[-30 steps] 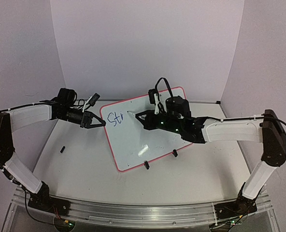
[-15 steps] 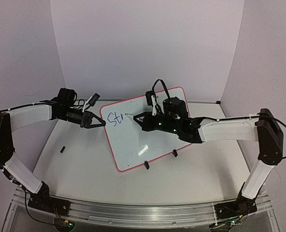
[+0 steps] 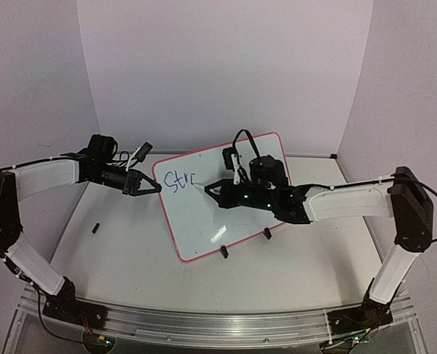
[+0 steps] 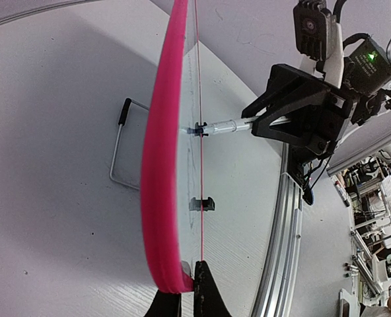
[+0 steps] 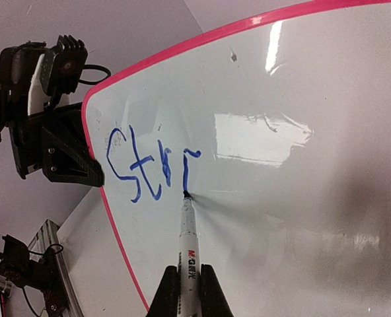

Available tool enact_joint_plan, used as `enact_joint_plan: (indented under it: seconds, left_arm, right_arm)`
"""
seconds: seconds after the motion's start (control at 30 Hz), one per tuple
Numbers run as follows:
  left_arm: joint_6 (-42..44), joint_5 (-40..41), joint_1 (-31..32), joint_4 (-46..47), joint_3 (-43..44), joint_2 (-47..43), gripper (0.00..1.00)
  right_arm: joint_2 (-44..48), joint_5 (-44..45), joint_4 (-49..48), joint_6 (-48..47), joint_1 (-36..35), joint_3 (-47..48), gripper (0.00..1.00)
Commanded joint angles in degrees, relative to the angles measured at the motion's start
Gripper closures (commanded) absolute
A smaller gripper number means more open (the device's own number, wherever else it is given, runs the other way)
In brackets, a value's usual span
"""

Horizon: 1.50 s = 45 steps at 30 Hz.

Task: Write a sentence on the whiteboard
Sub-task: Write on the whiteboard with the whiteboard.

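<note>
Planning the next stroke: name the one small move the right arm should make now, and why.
Probably keep the marker tip on the whiteboard and curve it slightly right and up, to carry on the letter after the r. The blue lettering reads "Str" and part of a fourth letter, and the tip rests at the foot of that fourth letter, which looks unfinished.

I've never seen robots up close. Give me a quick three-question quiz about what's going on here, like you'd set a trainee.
1. Multiple choice: what does the right pincer hold? A) a sponge B) a marker C) a cup
2. True or false: the left pincer hangs free, touching nothing.
3. Fill in: the blue lettering on the whiteboard reads "___".
Key: 1 B, with its tip on the board. 2 False: it clamps the whiteboard's pink rim. 3 Str, plus the start of a fourth letter.
</note>
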State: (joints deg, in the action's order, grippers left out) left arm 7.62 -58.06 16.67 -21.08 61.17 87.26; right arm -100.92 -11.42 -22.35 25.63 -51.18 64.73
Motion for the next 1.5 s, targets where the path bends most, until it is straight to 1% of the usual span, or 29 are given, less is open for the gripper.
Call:
enact_joint_plan:
  seconds: [0.0, 0.1, 0.23, 0.7, 0.87, 1.0, 1.47]
  left_arm:
    - [4.51, 1.97, 0.21, 0.46, 2.4, -1.57, 1.0]
    - [4.5, 1.98, 0.21, 0.44, 2.3, -1.61, 1.0]
    - [4.45, 1.97, 0.21, 0.43, 2.34, -1.72, 1.0]
    - [4.52, 1.96, 0.22, 0.36, 2.42, -1.75, 1.0]
    - [4.57, 1.96, 0.21, 0.34, 2.46, -1.66, 1.0]
    - [4.53, 1.94, 0.25, 0.38, 2.52, -1.49, 1.0]
    - [4.59, 1.85, 0.21, 0.35, 2.53, -1.47, 1.0]
  right_arm:
    - [2.11, 2.45, 0.55, 0.24, 0.31, -1.09, 1.0]
    - [2.95, 5.12, 0.66, -0.11, 0.29, -0.68, 1.0]
    - [3.36, 6.57, 0.64, -1.12, 0.33, 0.52, 1.0]
    - [0.47, 4.42, 0.73, -1.9, 0.29, 4.59, 1.0]
    - [2.1, 3.66, 0.43, -1.98, 0.36, 3.19, 1.0]
    - [3.87, 5.0, 0.65, -2.65, 0.34, 2.4, 1.0]
    - [1.15, 5.22, 2.42, -1.72, 1.34, 3.4, 1.0]
